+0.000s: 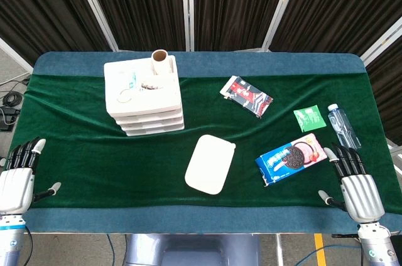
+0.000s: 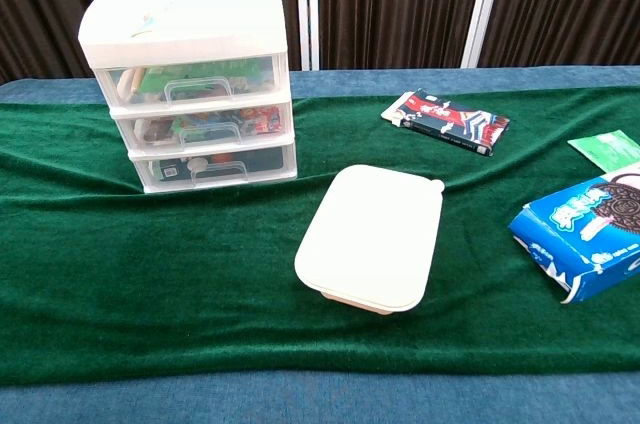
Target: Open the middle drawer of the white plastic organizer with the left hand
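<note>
The white plastic organizer [image 1: 144,93] stands at the back left of the green cloth, three drawers high. In the chest view the organizer [image 2: 195,74] faces me, and its middle drawer [image 2: 205,129] is closed, with coloured items showing through the clear front. My left hand [image 1: 17,178] lies at the near left table edge, fingers apart and holding nothing, far from the organizer. My right hand [image 1: 355,186] lies at the near right edge, also open and empty. Neither hand shows in the chest view.
A cardboard tube [image 1: 160,62] stands on the organizer's top. A white lidded container [image 1: 210,164] sits mid-table. A blue cookie box [image 1: 292,158], a dark snack packet [image 1: 247,96], a green sachet [image 1: 309,117] and a water bottle [image 1: 343,126] lie to the right.
</note>
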